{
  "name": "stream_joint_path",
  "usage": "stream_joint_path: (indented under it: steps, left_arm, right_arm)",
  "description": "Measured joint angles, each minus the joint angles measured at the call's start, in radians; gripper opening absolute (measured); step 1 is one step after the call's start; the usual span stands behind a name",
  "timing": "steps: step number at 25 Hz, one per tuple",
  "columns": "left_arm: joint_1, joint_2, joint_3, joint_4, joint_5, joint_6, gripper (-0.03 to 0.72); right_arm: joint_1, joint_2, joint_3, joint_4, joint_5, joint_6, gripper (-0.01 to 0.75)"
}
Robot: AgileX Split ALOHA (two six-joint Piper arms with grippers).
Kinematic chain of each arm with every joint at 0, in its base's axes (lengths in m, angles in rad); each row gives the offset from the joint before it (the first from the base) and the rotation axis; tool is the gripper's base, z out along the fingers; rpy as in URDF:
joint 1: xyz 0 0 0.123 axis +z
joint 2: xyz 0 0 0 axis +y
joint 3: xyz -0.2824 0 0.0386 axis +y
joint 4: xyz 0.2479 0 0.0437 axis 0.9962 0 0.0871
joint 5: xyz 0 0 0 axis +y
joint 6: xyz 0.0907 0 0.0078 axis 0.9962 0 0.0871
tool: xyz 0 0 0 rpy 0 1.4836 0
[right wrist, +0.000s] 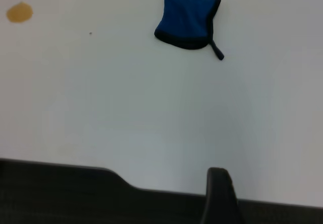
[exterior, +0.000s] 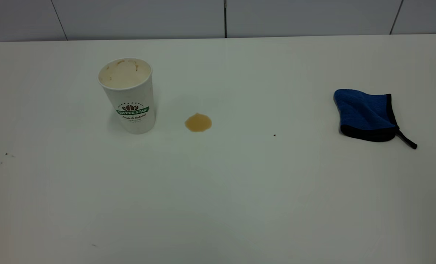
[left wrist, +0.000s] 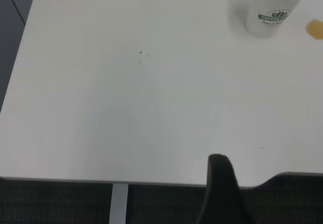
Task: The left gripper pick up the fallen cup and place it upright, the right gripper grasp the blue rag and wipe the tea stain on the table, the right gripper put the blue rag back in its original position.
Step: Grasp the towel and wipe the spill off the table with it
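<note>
Exterior view: no arms; cup (exterior: 130, 99) upright, blue rag (exterior: 366, 115) untouched.

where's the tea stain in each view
Exterior view: small light brown tea stain left of centre, just right of the upright white paper cup.
Left wrist view: at the frame edge beside the cup.
Right wrist view: in a corner.
Shared landmark: the stain itself, on the white table.

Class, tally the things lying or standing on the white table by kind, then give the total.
Cup: 1, upright
Blue rag: 1
Tea stain: 1
Total: 3, all on the table
</note>
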Motion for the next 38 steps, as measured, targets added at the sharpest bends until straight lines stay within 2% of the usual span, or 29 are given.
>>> stream_joint_path:
  steps: [3, 14, 22, 30, 38]
  left_arm:
    - [0.000, 0.000, 0.000, 0.000, 0.000, 0.000, 0.524]
    - [0.000, 0.000, 0.000, 0.000, 0.000, 0.000, 0.524]
    - [0.000, 0.000, 0.000, 0.000, 0.000, 0.001, 0.524]
    - [0.000, 0.000, 0.000, 0.000, 0.000, 0.001, 0.524]
    - [0.000, 0.000, 0.000, 0.000, 0.000, 0.001, 0.524]
  right_arm:
    - [0.000, 0.153, -0.009, 0.052, -0.119, -0.082, 0.591]
    - [0.000, 0.845, -0.027, 0.345, -0.652, -0.453, 0.592]
    - [0.000, 1.301, -0.251, 0.520, -0.753, -0.650, 0.592]
    - [-0.013, 1.765, -0.498, 0.538, -0.859, -0.730, 0.592]
    - [-0.013, 2.066, -0.715, 0.540, -0.963, -0.771, 0.591]
